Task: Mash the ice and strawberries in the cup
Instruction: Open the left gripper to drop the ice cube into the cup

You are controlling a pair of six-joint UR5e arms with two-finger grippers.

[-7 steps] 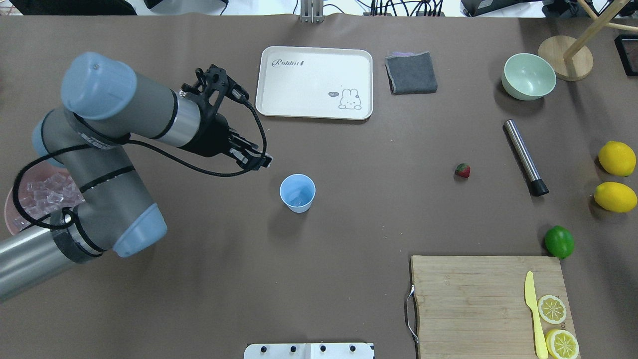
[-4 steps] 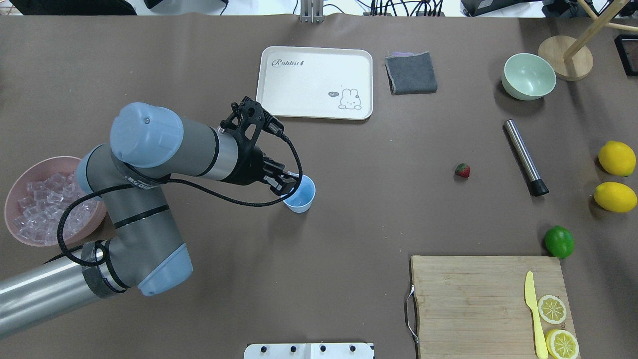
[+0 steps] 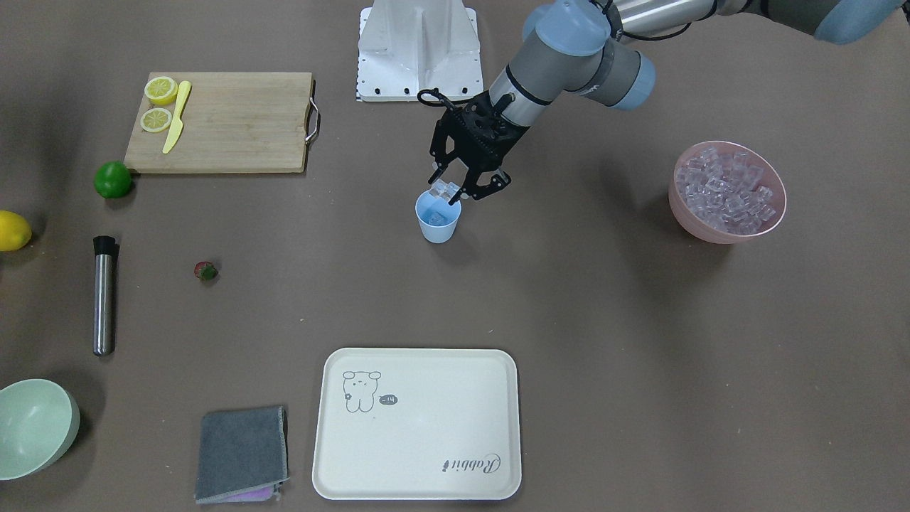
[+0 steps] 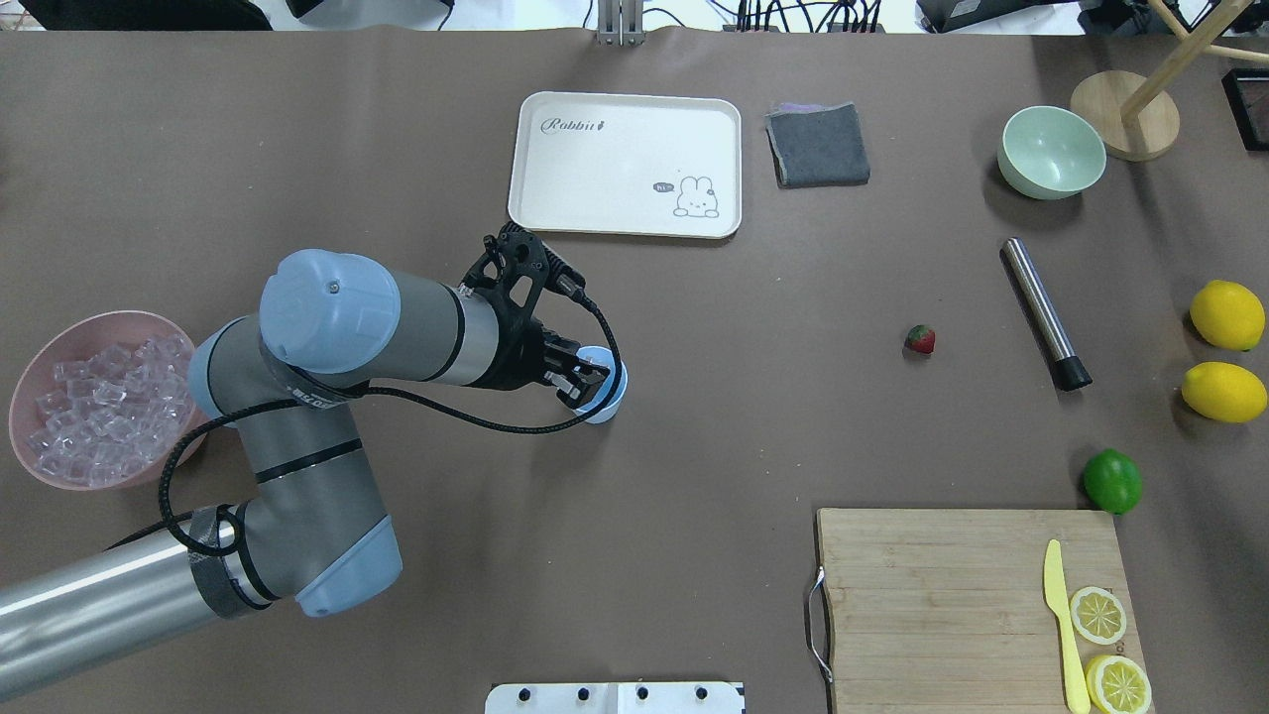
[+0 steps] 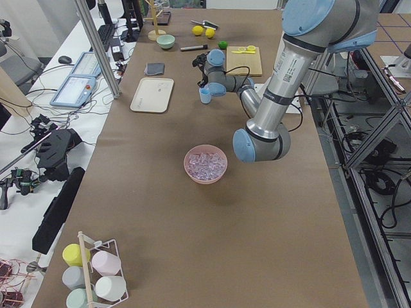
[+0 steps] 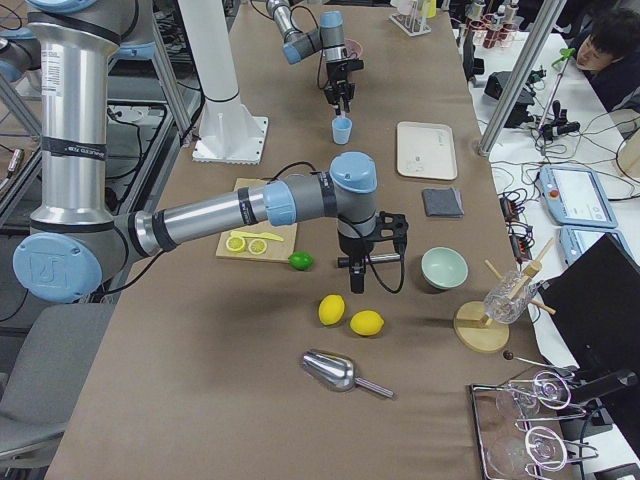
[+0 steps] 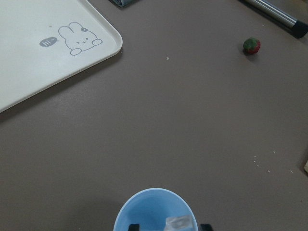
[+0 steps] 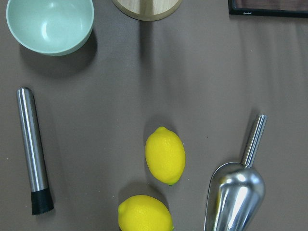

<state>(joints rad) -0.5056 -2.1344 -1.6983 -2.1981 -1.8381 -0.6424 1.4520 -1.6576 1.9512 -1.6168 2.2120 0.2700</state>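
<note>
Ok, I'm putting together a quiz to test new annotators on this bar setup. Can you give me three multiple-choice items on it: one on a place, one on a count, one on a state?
1. Where is the strawberry?
A. on the bare table, between the blue cup and the steel muddler
B. inside the blue cup
C. touching the steel muddler

2. How many whole lemons lie on the table?
A. one
B. two
C. four

3. How does the blue cup stand?
A. tipped on its side
B. upside down
C. upright, mouth up

Answers:
1. A: in the overhead view the berry lies alone on the table, apart from both.
2. B: two uncut yellow lemons sit near each other well in from the table's edge.
3. C: the left wrist view looks down into its open rim.
</note>
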